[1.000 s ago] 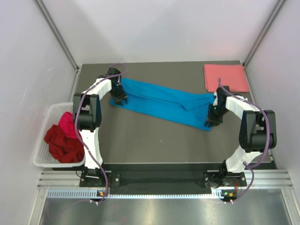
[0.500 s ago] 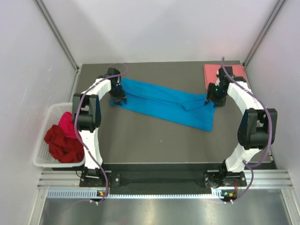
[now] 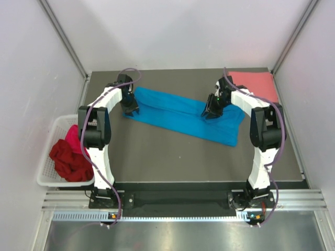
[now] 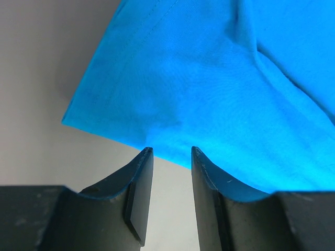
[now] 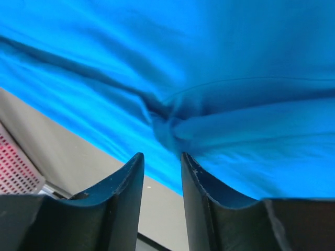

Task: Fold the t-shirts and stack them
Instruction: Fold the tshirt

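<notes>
Blue t-shirt point(image 3: 172, 114) beneath right end effector point(image 3: 209, 113)

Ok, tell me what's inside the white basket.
A dark red t-shirt and a magenta t-shirt, bunched together in the basket. Anything beneath them is covered.

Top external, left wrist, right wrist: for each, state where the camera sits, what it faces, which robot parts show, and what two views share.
Top external: above and behind the bases, looking down at the table; both arms show, left gripper and right gripper at the blue t-shirt.
Left wrist: on that wrist, facing past its two fingers at the shirt's edge.
Right wrist: likewise, past its fingers at a bunched fold.
Shared: both wrist views show that shirt.
</notes>
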{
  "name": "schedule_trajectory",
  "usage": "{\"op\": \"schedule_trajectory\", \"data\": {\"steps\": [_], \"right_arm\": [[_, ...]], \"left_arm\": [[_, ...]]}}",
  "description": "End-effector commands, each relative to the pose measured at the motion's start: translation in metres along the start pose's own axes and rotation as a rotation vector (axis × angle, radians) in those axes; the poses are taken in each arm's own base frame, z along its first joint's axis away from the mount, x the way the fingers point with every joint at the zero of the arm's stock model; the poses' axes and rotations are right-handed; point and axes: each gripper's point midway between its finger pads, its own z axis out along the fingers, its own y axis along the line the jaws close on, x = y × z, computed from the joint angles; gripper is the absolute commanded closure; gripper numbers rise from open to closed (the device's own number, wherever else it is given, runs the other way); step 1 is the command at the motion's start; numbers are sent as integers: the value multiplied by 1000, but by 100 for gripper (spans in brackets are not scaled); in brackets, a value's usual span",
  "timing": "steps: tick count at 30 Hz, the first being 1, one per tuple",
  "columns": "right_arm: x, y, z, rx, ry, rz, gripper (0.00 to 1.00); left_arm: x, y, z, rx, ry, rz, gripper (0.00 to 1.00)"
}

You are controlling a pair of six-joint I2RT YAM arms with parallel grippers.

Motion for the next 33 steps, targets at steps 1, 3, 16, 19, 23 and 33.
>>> {"op": "schedule_trajectory", "data": {"steps": [1,3,16,19,23,33], "right_arm": [[-6,29,-2,-67,-41,-5,64],[-1,25,1,-42,-38,-2,62],[-29,1,-33,47,-205,10,43],[-35,-30,-47,54,-242,75,42],[-45,-62,-62,42,-270,137,45],[-58,-100,-70,95,-301,158,51]], "left_arm": [[-10,-1,-23,17,-52,13,60],[-10,-1,-23,17,-52,16,60],[-1,-3,-21,37,-23,13,60],[4,-3,-19,46,-11,8,60],[6,-4,-21,56,-6,5,60],[6,-5,-25,62,-12,2,60]]}}
